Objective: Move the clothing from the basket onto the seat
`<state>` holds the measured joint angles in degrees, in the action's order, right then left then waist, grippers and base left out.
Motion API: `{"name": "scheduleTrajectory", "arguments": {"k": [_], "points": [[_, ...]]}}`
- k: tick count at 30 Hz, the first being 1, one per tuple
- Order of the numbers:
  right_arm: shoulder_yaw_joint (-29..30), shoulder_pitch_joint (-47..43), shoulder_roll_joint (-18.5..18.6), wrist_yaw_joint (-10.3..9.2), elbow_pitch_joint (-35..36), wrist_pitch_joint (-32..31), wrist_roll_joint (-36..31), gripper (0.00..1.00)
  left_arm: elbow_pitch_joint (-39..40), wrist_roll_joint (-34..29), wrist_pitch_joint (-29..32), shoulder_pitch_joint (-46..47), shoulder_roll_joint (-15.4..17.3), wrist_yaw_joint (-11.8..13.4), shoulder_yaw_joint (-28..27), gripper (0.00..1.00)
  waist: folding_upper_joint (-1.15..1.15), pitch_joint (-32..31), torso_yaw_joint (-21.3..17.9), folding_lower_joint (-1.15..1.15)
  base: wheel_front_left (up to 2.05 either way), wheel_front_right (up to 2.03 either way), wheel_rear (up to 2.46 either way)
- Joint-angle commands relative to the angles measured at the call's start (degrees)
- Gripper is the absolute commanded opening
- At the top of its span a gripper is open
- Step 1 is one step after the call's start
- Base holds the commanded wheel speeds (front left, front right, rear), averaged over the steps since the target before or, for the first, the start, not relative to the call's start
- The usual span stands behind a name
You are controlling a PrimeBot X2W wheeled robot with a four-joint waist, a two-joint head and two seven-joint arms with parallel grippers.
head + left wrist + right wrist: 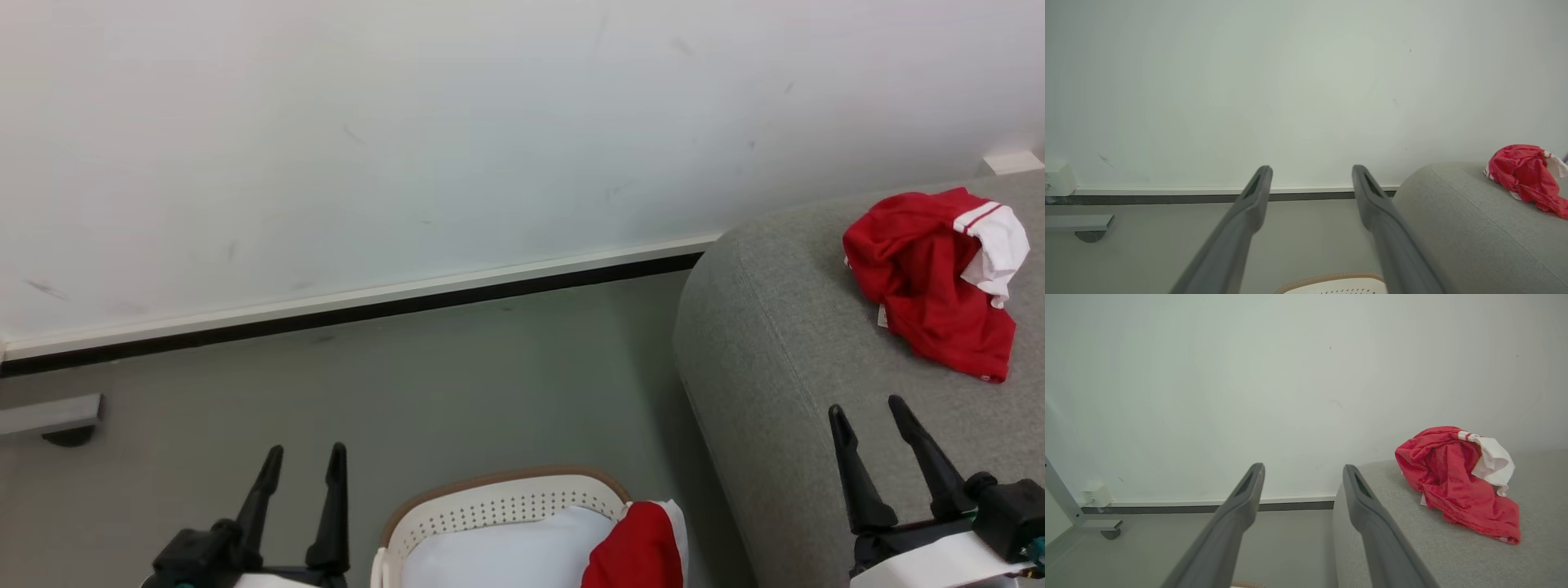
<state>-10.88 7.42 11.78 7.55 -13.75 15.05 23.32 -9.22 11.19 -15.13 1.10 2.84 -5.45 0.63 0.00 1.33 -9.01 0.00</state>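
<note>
**A:** How do the jaws stand?

**B:** Both pairs are spread wide with nothing between them. The left gripper (306,447) hangs over the floor (457,376). The right gripper (865,404) hangs over the seat (784,343), just inside its rounded left edge.

**A:** And the clothing?

**B:** There are two pieces. The crumpled red garment (922,278), with its white striped trim, lies on the seat ahead of the right jaws and a little to their right, well apart from the tips. The second red garment (633,547) drapes over the right corner of the basket (490,490), between the two grippers and behind both sets of tips. A pale cloth (506,555) lies beside it inside the basket.

**A:** What room is there around the left jaws?

**B:** Floor runs ahead of them to the dark skirting strip (367,298) under the wall. The basket's brown rim sits just to their right, and the seat's curved side rises beyond it. A grey frame foot (49,415) stands far to their left, by the wall.
</note>
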Motion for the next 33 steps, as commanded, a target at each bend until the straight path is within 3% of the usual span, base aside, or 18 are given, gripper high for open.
{"name": "scheduleTrajectory", "arguments": {"k": [1,8,20,27,33], "points": [[0.5,1.2,0.7,-0.13,-0.1,0.2,-0.3,1.0,-0.3,0.0,0.0,1.1,0.1,-0.5,0.6,1.0,0.0,1.1,-1.2,0.0,0.0,0.0,0.0],[3.8,3.0,1.7,-0.13,0.3,0.2,-0.6,1.0,-3.9,-1.1,0.0,5.6,0.2,-1.5,5.2,1.0,0.0,5.2,-4.1,0.0,0.0,0.0,0.0],[8.0,4.3,0.8,-0.13,0.1,0.1,0.1,1.0,-18.2,0.9,2.3,13.3,2.6,-2.0,14.9,1.0,0.0,11.3,-9.9,0.0,0.0,0.0,0.0],[9.0,6.0,-0.2,-0.13,1.6,0.1,-0.5,1.0,-26.6,7.3,7.4,19.0,6.6,-1.9,26.7,1.0,0.0,16.4,-12.3,0.0,0.0,0.0,0.0],[9.8,8.7,-1.0,-0.13,2.6,0.1,-0.8,1.0,-32.1,16.8,13.8,24.1,8.7,-2.0,36.6,1.0,0.0,21.8,-14.1,0.0,0.0,0.0,0.0]]}}
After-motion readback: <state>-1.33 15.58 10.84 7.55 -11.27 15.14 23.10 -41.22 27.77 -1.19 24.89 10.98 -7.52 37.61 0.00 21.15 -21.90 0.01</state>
